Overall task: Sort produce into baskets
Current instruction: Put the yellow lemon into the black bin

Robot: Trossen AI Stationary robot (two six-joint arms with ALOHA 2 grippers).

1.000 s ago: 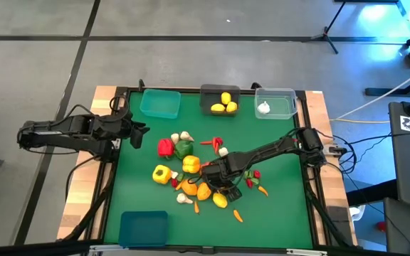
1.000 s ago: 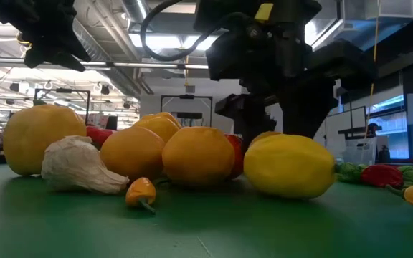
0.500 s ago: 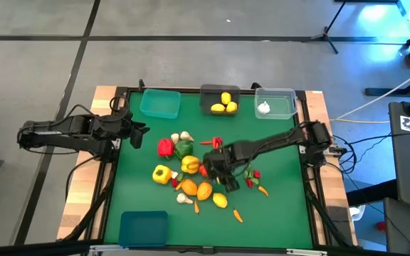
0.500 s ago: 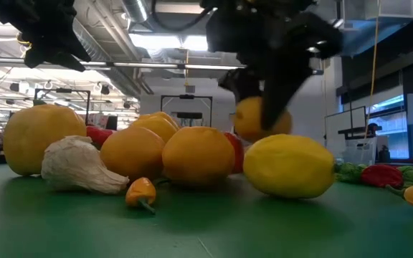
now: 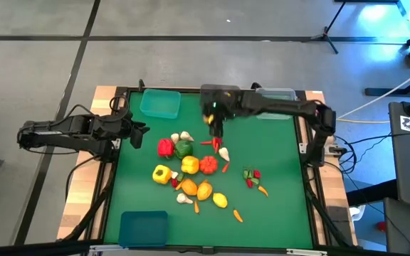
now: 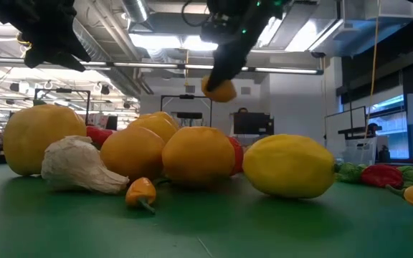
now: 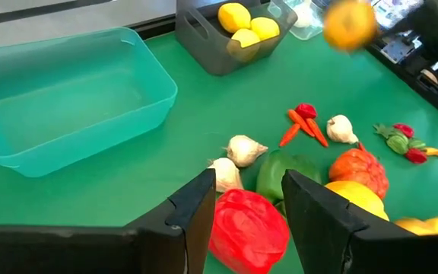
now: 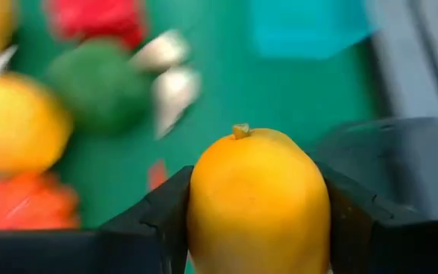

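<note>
Lemons (image 5: 224, 104) fill the dark grey bin (image 5: 221, 99); just beside it, the right gripper (image 5: 214, 122) hangs clamped on an orange fruit.

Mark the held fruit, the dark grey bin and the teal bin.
held fruit (image 8: 257, 202): right wrist view, front of the fruit.
dark grey bin (image 7: 204, 46): left wrist view, near wall.
teal bin (image 5: 160, 104): high view, floor.
</note>
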